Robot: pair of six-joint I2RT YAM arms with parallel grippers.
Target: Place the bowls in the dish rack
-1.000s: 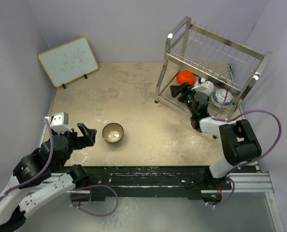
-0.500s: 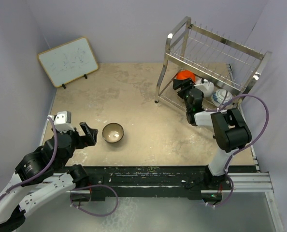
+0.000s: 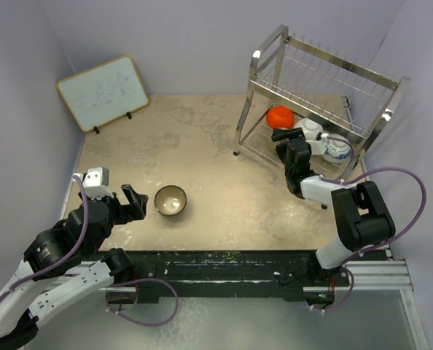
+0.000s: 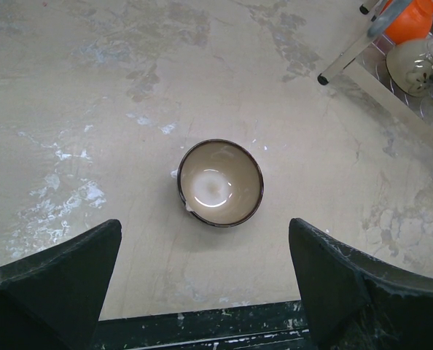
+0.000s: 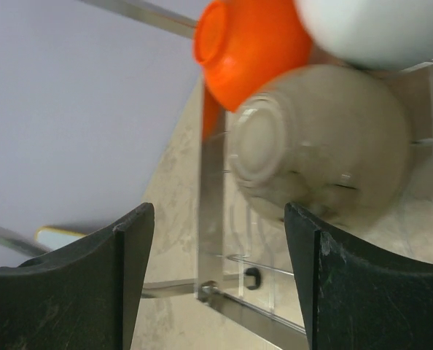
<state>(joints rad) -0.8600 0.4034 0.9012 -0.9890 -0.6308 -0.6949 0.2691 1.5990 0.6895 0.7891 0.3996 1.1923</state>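
**Remote view, five bowls: four racked, one loose on the table.**
On the table (image 3: 202, 138) I see the dish rack (image 3: 320, 82) at 2 o'clock. Its lower tier holds the orange bowl (image 3: 280, 115), white bowl (image 3: 311, 130) and blue-and-white bowl (image 3: 338, 150) in a row, plus a see-through tan bowl. My right gripper (image 3: 281, 143) sits at that tier's near edge with its jaws apart and empty. My left gripper (image 3: 135, 203) is also spread wide and empty, and the tan bowl (image 3: 170, 200) at 7 o'clock lies just to its 3 o'clock.
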